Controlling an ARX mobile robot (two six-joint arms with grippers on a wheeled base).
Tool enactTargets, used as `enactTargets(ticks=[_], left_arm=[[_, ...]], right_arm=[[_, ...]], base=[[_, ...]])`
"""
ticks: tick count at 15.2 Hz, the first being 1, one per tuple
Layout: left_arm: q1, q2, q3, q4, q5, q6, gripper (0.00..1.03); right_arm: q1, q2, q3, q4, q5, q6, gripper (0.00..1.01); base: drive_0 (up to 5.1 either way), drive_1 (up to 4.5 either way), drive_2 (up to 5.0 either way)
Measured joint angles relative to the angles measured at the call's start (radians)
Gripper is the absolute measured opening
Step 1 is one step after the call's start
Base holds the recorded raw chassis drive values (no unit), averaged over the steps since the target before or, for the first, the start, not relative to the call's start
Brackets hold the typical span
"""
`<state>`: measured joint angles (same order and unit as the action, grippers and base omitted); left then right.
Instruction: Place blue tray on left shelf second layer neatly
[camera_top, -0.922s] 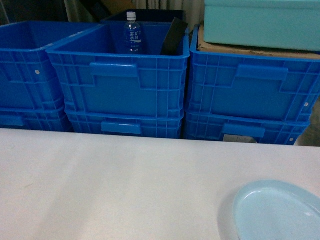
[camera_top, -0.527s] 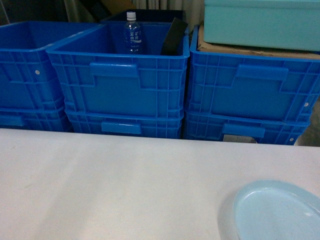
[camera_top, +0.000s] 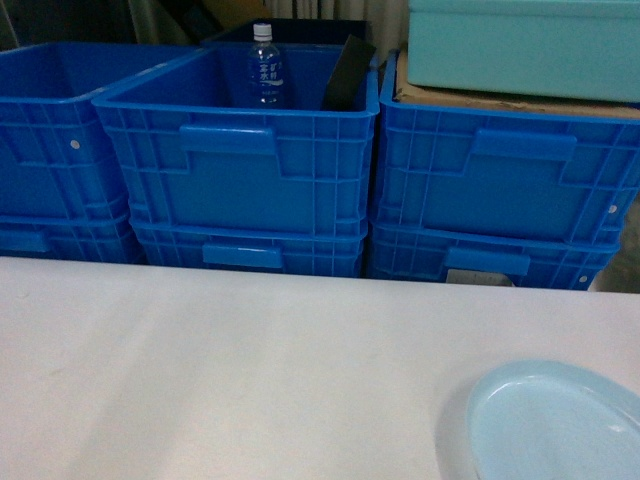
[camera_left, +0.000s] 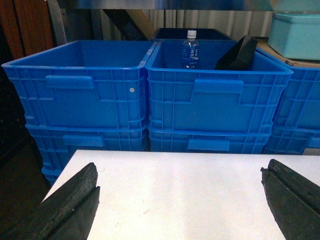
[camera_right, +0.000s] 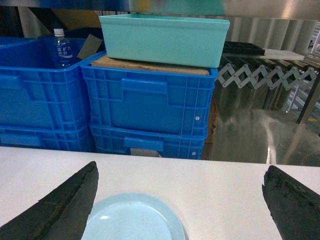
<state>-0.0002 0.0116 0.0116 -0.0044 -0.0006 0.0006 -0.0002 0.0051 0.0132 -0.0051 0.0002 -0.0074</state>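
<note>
1. Nothing has visibly moved since the earlier head frames: the blue tray (camera_top: 555, 425) lies in the same corner spot and the crates behind are unchanged.
2. The blue tray rests flat on the white surface (camera_top: 250, 370), at about 5 o'clock in the head view, cut off by the bottom and right edges.
3. In the right wrist view the blue tray (camera_right: 134, 219) lies below and between the two dark fingers, nearer the left one, touching neither.
4. The right claw (camera_right: 180, 200) is spread wide, its fingers (camera_right: 65, 205) well apart and holding nothing.
5. The left claw (camera_left: 182, 200) is likewise spread wide over bare surface, with nothing between its fingers (camera_left: 70, 202).
6. Beyond the far edge of the surface stand stacked dark-blue crates (camera_top: 240, 160), filling the 10 to 2 o'clock span of the head view.
7. A clear water bottle (camera_top: 265, 68) stands upright in the middle top crate, at 12 o'clock; just beside it a black object (camera_top: 348, 75) leans tilted against the crate's wall.
8. On the right-hand stack, at 1 o'clock, a teal bin (camera_top: 520, 45) sits on a brown board (camera_top: 500, 100) that covers the top crate.
9. In the right wrist view, shiny metal panels and a grey accordion-like rack (camera_right: 265, 75) show at 2 o'clock, beside the crates.
</note>
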Motion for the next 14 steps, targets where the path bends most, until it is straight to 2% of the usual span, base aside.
enactTargets(ticks=[6,7,8,9,10,11,14], left_arm=[[0.0,0.0,0.0,0.0,0.0,0.0,0.98],[0.0,0.0,0.0,0.0,0.0,0.0,0.98],[0.0,0.0,0.0,0.0,0.0,0.0,0.98],[0.0,0.0,0.0,0.0,0.0,0.0,0.98],[0.0,0.0,0.0,0.0,0.0,0.0,0.98],[0.0,0.0,0.0,0.0,0.0,0.0,0.98],[0.0,0.0,0.0,0.0,0.0,0.0,0.98]], right_arm=[[0.0,0.0,0.0,0.0,0.0,0.0,0.98],[0.016,0.005,0.0,0.019,0.022,0.0,0.98],[0.11,0.051,0.0,0.116,0.102,-0.004,0.98],[0.2,0.111,0.0,0.164,0.159,-0.006,0.98],[0.238,0.175,0.0,0.233,0.179,-0.012,0.98],[0.225,0.235,0.003,0.286,0.176,-0.014,0.98],[0.127,0.488,0.068,0.475,0.057,-0.033,0.98]], base=[[0.0,0.0,0.0],[0.0,0.0,0.0],[0.0,0.0,0.0],[0.0,0.0,0.0],[0.0,0.0,0.0],[0.0,0.0,0.0],[0.0,0.0,0.0]])
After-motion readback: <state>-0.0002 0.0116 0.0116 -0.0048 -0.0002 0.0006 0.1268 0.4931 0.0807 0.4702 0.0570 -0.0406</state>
